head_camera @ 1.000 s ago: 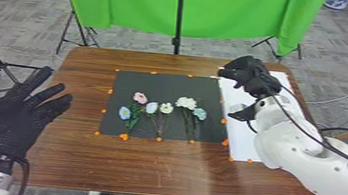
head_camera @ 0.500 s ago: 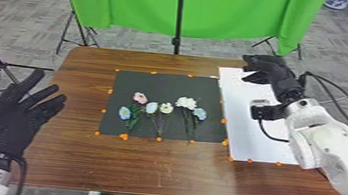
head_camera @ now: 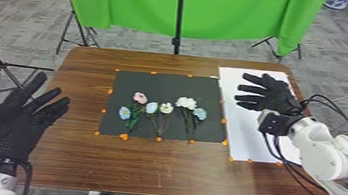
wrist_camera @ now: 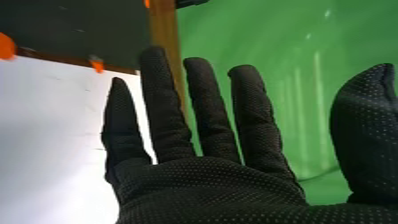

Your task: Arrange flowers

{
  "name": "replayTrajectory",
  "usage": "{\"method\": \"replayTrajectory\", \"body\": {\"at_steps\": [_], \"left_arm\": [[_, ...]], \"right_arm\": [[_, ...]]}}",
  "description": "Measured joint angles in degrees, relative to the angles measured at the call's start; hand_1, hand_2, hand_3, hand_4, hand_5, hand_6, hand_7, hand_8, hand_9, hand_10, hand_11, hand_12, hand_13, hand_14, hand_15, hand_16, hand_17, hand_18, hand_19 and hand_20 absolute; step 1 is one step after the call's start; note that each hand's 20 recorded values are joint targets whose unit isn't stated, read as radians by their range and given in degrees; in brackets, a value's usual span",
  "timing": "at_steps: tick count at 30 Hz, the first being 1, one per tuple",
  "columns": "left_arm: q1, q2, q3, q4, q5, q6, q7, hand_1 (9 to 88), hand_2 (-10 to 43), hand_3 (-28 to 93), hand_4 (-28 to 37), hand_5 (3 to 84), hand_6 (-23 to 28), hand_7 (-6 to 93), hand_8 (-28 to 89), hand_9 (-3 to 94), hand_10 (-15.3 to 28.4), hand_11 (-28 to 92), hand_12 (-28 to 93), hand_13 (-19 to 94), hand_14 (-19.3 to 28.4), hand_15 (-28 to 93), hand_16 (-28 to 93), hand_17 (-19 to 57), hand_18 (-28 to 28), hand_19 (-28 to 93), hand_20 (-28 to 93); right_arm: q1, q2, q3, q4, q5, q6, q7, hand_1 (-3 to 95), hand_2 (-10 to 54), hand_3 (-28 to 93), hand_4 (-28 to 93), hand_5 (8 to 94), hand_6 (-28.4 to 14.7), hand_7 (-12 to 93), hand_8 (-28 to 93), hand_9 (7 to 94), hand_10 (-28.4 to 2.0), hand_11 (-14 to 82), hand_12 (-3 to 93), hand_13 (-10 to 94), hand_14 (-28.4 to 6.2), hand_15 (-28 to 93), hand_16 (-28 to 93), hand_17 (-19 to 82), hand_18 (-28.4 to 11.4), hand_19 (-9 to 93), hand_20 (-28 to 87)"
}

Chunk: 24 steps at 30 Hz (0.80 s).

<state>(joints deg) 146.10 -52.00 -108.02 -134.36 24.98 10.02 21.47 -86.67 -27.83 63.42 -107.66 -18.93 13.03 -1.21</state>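
The right hand [head_camera: 277,99] is open with its fingers straight, up over the white paper [head_camera: 249,141]. The flowers [head_camera: 166,108] lie on the black mat [head_camera: 158,83], to the left of that hand and a bit closer to the robot. Their stems point mostly toward the robot, and their tops point away. The big white flower [head_camera: 186,103] is nearer the right hand than the open left hand [head_camera: 9,127]. To get it, the right hand would likely go left and down (gently, since petals may bend).
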Motion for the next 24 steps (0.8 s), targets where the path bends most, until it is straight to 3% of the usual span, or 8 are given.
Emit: {"method": "replayTrajectory", "body": {"at_steps": [24], "left_arm": [[0.1, -0.59, 0.09, 0.12, -0.09, 0.07, -0.82, 19.6, 6.0, 75, -28.3, 26.8, 3.0, 14.9, -11, 26.5, 17.1, 18, 12, 20, 25.3, 38, -4, -9.8, 24.2, 49, 17]], "right_arm": [[-2.1, 0.1, 1.0, 0.5, 2.9, -2.2, -0.1, 16.0, 5.2, 79, -28, 44.5, 0.6, 14, -12, 49.5, -13.8, 9.7, 13.5, 41, -18.7, 33, 15, 3, -25.1, 50, 16]]}}
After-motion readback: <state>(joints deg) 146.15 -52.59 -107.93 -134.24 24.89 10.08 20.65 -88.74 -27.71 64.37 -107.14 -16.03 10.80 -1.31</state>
